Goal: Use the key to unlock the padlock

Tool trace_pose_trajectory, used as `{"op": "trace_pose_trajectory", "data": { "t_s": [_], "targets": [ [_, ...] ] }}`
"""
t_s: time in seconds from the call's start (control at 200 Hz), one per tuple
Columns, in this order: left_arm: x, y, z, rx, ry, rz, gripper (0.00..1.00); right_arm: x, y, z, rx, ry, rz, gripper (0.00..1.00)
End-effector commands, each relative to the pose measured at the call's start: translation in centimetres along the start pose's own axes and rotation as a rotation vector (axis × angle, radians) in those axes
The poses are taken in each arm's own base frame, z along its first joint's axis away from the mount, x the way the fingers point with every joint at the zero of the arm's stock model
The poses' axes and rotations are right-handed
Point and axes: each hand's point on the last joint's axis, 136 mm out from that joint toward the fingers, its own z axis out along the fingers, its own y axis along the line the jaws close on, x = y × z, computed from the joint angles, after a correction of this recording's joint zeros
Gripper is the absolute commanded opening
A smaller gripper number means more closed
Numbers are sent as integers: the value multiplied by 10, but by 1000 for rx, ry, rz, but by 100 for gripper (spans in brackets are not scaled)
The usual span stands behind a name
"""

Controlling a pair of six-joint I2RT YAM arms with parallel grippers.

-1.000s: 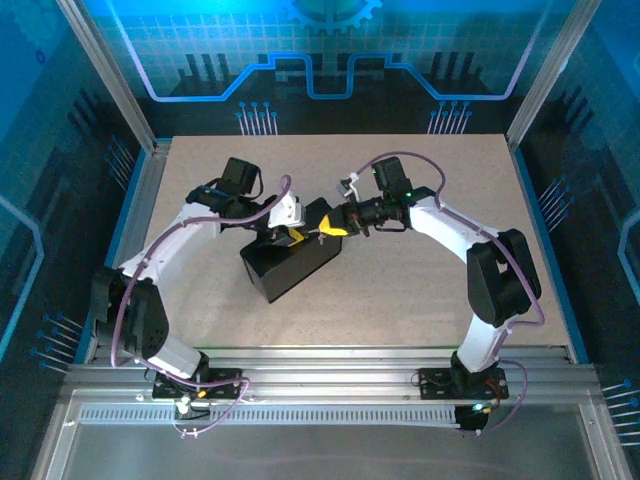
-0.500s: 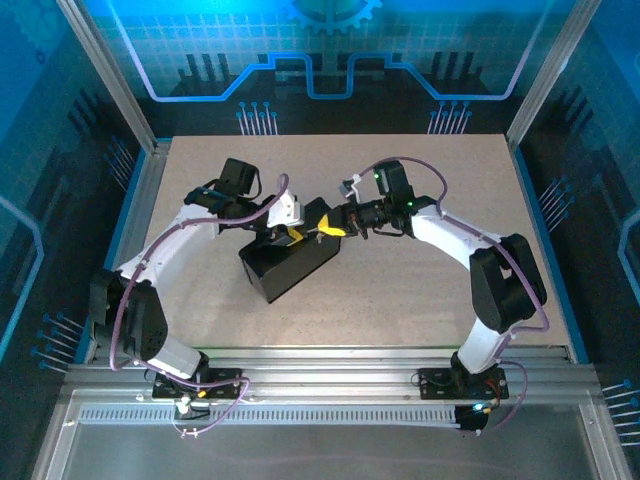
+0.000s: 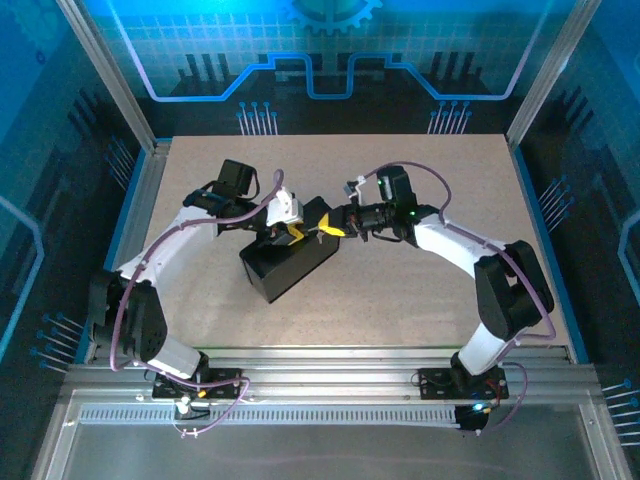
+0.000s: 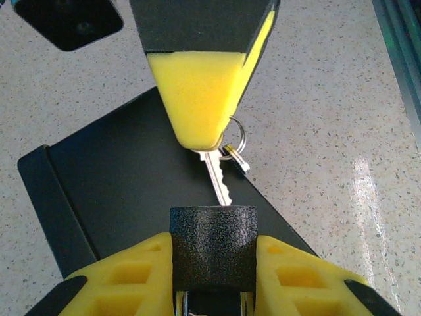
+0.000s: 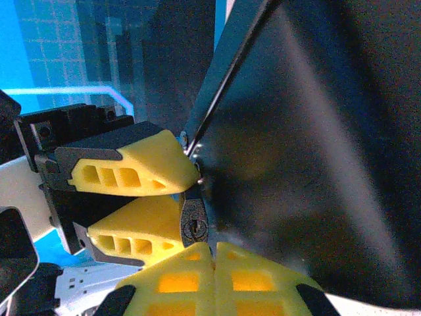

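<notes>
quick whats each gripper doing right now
left gripper: closed on the padlock
right gripper: closed on the key, key tip at the padlock

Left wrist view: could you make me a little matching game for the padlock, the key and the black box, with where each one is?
1 padlock
2 key
3 black box

A lying on the table
B in the jaws of the left gripper
C in the jaws of the right gripper

Pairs: 1-B, 2-C, 3-A
</notes>
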Motion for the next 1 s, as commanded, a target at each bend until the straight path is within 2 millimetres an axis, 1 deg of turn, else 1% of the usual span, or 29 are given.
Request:
{"op": "trace_pose_trajectory", "data": {
  "t_s": [0.0, 0.095, 0.37, 0.535, 0.635, 0.715, 0.785, 0.825, 0.91, 0.995],
  "targets": [
    [-22, -5, 2, 24, -102, 49, 0, 31, -2, 23, 20, 70, 35, 0],
    [-23, -4, 1, 21, -101, 48, 0, 36, 2, 31, 6, 85, 28, 0],
    [-25, 0, 4, 25, -122, 32, 0, 47, 15, 41, -36, 113, 12, 0],
    [-21, 5, 6, 5, -107, 19, 0, 49, 22, 37, -43, 98, -3, 0],
    [-21, 5, 5, 13, -107, 3, 0, 59, 31, 47, -70, 140, -19, 0],
    [-21, 5, 5, 9, -110, -1, 0, 63, 37, 52, -88, 163, -33, 0],
    [-21, 7, 5, 5, -114, -6, 0, 64, 36, 50, -87, 168, -31, 0],
    [-21, 7, 4, 5, -121, -5, 0, 62, 32, 45, -76, 161, -21, 0],
    [-20, 8, 1, -9, -138, -9, 0, 56, 17, 34, -53, 123, 21, 0],
    [-18, 11, -1, -19, -142, -22, 0, 55, 14, 30, -56, 111, 41, 0]
  ]
}}
